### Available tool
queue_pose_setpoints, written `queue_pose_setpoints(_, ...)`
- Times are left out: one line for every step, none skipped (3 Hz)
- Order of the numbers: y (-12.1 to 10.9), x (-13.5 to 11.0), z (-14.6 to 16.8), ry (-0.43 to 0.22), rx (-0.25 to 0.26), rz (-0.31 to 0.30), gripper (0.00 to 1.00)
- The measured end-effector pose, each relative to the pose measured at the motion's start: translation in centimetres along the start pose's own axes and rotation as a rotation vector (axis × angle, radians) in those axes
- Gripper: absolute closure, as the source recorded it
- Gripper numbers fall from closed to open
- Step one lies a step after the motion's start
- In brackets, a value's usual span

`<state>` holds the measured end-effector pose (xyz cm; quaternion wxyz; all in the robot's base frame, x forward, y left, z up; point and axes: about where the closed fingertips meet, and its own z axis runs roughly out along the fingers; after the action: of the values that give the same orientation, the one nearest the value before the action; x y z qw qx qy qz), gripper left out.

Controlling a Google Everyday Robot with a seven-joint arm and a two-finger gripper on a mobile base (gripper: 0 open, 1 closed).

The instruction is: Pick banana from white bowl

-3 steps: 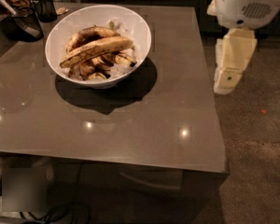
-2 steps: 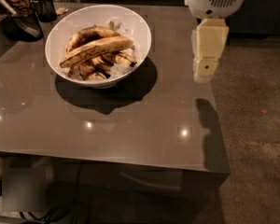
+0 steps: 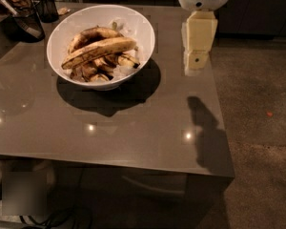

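The white bowl (image 3: 143, 27) stands on the grey table at the back left. The banana (image 3: 99, 52), long and yellow with brown speckles, lies across the top of shorter, darker bananas inside it. My gripper (image 3: 196, 63) hangs from the white arm at the top, above the table's right side. It is to the right of the bowl, a short gap away from its rim, and holds nothing that I can see.
The grey table (image 3: 109, 132) has its right edge just right of the gripper and its front edge near. Dark mesh cups (image 3: 26, 20) stand at the back left corner. Brown floor (image 3: 262, 142) lies to the right.
My gripper has moved left from beyond the table's right edge to over the table, closer to the bowl. The bowl and bananas have not shifted.
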<state>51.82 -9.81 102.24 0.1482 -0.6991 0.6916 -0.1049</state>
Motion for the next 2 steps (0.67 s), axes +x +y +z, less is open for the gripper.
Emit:
queue_pose_setpoints(-1.8,-3.7,0.1,-0.039,0.004,-0.085,0.0)
queue_pose_setpoints(-2.7,-6.8,1.3,-0.053,-0.009,-0.151,0.0)
